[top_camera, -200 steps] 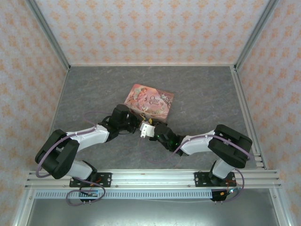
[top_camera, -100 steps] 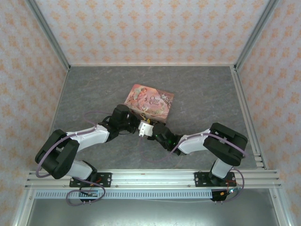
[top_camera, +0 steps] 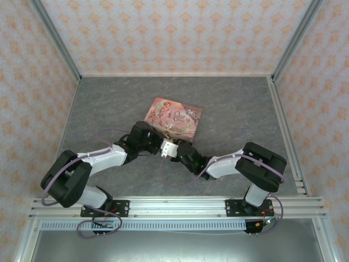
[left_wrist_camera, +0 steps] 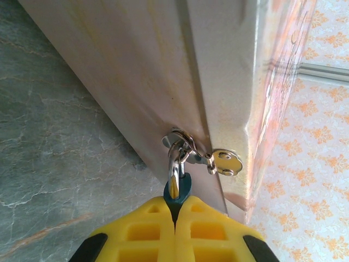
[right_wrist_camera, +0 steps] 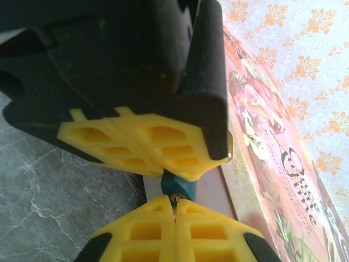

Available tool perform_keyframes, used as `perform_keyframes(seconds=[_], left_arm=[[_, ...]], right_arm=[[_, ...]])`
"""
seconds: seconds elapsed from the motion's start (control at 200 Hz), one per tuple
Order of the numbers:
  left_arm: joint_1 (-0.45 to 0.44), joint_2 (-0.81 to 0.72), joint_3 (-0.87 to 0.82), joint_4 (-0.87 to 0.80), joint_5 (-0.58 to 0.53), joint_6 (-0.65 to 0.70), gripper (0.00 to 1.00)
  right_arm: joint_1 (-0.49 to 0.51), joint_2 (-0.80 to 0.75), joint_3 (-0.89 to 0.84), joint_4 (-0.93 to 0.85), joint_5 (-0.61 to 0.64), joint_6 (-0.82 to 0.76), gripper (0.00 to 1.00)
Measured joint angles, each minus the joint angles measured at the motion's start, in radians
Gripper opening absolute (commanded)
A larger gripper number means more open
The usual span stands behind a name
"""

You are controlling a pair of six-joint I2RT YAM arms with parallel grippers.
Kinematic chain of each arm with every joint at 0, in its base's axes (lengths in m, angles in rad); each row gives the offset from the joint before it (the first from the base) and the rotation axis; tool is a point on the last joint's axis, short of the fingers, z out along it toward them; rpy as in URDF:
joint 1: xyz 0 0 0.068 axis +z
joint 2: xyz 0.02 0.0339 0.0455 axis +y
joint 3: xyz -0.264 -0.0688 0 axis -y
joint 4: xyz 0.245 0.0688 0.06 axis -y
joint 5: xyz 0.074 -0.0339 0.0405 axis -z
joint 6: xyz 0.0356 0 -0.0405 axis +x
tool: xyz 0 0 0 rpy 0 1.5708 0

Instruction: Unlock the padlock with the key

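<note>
Left pincer (left_wrist_camera: 175, 202) clamping padlock (left_wrist_camera: 179, 187), right pincer (right_wrist_camera: 174, 204) closed tight against it

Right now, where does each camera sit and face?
Top external: above, behind the bases, looking down at the table; both arms show, left gripper and right gripper meeting by the pink tin box.
Left wrist: on that wrist, looking along its shut fingers at the padlock on the box's latch.
Right wrist: on that wrist, looking over its fingers at the left gripper's, padlock between.
Shared: both wrist views show the padlock.
</note>
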Motion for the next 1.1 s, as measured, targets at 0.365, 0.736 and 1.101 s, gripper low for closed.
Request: perform_keyframes(seconds=[0.365,0.736,1.101], left_arm=[[0.0,0.0,0.0,0.0,-0.001,0.0,0.0],[0.0,0.003,0.001,0.0,-0.012,0.0,0.0],[-0.009,0.01,0.005,-0.011,-0.016,0.016,0.25]], right_arm=[[-0.02,-0.015,0.0,-0.024,-0.052,0.162,0.0],[-0.048,-0.027,0.013,-0.067,-0.136,0.38,0.0],[-0.048,-0.026,0.024,-0.122,-0.154,0.569,0.0]])
